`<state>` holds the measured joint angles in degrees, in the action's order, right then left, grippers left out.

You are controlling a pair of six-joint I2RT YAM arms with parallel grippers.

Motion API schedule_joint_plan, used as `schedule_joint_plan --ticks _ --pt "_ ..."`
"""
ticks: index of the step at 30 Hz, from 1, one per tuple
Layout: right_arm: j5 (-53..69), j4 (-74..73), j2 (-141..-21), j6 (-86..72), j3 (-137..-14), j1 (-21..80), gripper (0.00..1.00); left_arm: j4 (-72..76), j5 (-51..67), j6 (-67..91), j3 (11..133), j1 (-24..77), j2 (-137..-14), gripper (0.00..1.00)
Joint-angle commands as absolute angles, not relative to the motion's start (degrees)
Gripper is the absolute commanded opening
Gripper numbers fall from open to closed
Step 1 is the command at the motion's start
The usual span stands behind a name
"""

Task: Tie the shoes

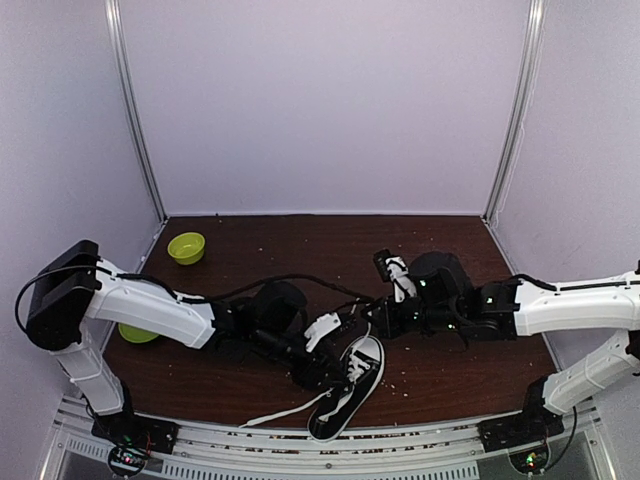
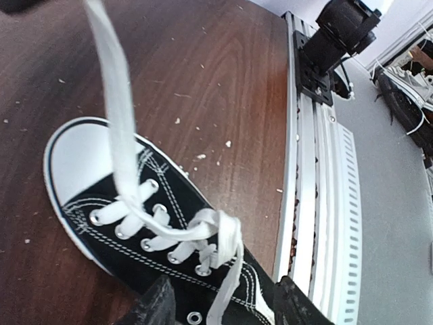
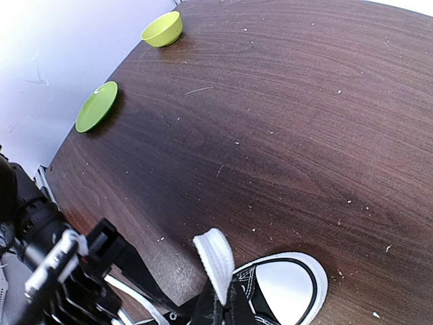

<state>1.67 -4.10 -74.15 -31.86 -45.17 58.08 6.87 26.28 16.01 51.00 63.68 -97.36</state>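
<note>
The dark tabletop (image 1: 300, 250) carries the black sneaker (image 1: 352, 385) close to its near edge, about the middle, laid with the white toe cap (image 2: 74, 162) turned far and right. The left tool (image 2: 226, 306) is seen spread, its fingers set astride the tongue with nothing gripped. The right tool (image 3: 223, 306) is pressed together on one white lace (image 2: 115, 115), which is raised loosely from the knot toward the toe. A second lace (image 2: 230, 271) hangs slack between the left fingers. A crossing is judged to be in hand. The raised lace should be held under light tension without the shoe being dragged. The slack lace should be pinched close to the eyelets, so that a short, controllable length is left.
</note>
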Motion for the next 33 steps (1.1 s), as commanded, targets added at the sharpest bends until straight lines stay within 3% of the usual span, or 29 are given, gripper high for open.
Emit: schedule_joint_plan --ticks 1,10,17,23,33 --pt "-0.23 -2.54 -72.46 -33.14 -45.03 57.78 0.00 11.00 28.67 16.08 50.95 63.79 -99.67 0.51" --pt "-0.54 -2.29 -72.59 -33.42 -44.83 57.75 0.00 9.34 27.51 14.64 51.92 64.64 -101.96 0.38" --pt "-1.74 -4.78 -71.75 -33.59 -45.25 57.77 0.00 9.40 26.67 14.70 50.17 64.86 -101.13 0.01" --pt "-4.64 -13.97 -67.17 -37.13 -43.34 57.79 0.00 11.62 20.68 16.35 44.47 64.85 -95.26 0.00" --pt "-10.19 -20.61 -57.90 -47.65 -31.65 57.74 0.00 13.07 20.83 19.05 42.05 64.86 -94.76 0.00"
